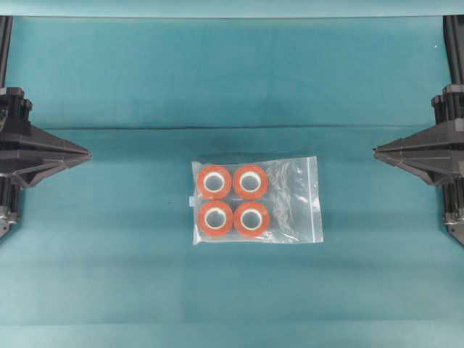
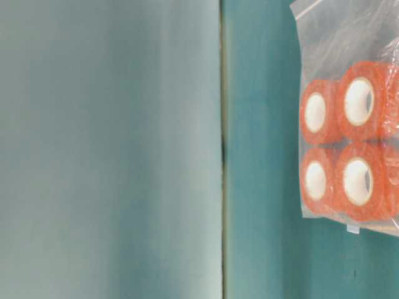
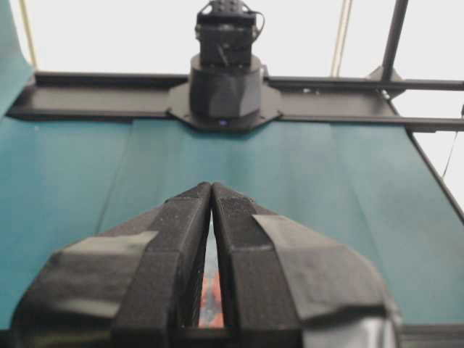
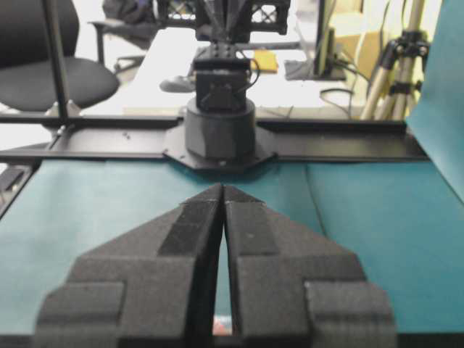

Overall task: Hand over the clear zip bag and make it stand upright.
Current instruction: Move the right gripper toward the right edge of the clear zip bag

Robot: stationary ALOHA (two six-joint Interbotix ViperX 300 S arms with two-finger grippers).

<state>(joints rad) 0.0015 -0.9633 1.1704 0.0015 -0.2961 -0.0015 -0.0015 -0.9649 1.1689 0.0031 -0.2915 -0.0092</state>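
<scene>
Teal cloth point(image 1: 109, 239) covers the whole work surface, a crease running across it behind the clear zip bag point(image 1: 290, 199), which lies flat near the middle — four orange-red tape rolls point(image 1: 233, 201) packed two by two in its left half, the zip seal along its right edge. Well apart from it, the left gripper point(image 1: 85, 154) and the right gripper point(image 1: 377, 152) hang at opposite sides, tips pointing inward — both with fingers pressed together at the tips, holding nothing.
</scene>
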